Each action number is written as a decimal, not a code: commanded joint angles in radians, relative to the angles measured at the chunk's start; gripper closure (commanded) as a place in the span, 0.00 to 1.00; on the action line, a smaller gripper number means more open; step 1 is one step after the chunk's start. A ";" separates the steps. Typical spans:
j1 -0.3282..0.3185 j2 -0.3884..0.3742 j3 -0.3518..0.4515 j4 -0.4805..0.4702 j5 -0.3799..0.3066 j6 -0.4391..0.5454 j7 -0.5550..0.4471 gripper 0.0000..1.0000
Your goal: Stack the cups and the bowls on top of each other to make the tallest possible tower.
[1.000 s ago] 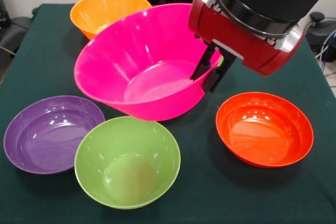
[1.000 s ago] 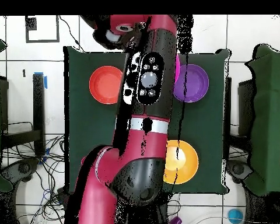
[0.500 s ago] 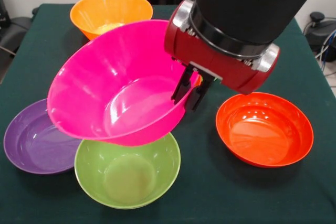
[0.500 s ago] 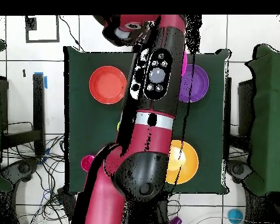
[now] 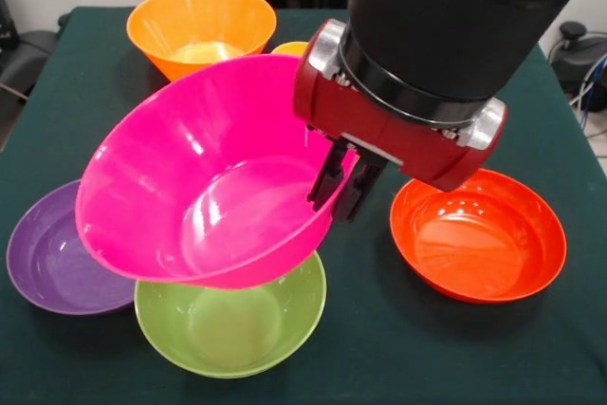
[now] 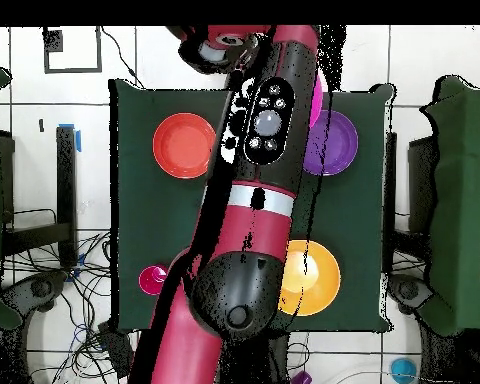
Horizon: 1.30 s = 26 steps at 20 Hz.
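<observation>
Lime-green, the bowl (image 5: 230, 315) nearest the camera is sitting flat on the table cloth (image 5: 398, 348), and the magenta bowl (image 5: 204, 182) is hanging tilted directly over its far half, mouth leaning toward the purple bowl (image 5: 47, 253). Behind it, the gripper (image 5: 341, 182) is pinching the magenta rim between closed fingers, so lowering and levelling looks like what seats it; the orange bowl (image 5: 201, 26) is waiting farthest back.

Dark green table (image 5: 85, 73) bearing orange bowl (image 5: 201, 26), purple bowl (image 5: 52, 258), lime-green bowl (image 5: 232, 324), red-orange bowl (image 5: 479, 234).

Purple bowl (image 5: 52, 258) and green bowl (image 5: 237, 324) partly behind magenta bowl (image 5: 204, 196); overhead, arm (image 6: 254, 190) over green bowl only.
</observation>
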 commanded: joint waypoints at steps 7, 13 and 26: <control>-0.026 0.002 -0.126 0.009 0.086 -0.050 -0.307 1.00; -0.045 0.024 -0.165 0.006 0.125 -0.096 -0.337 1.00; -0.070 0.039 -0.211 0.005 0.178 -0.127 -0.367 1.00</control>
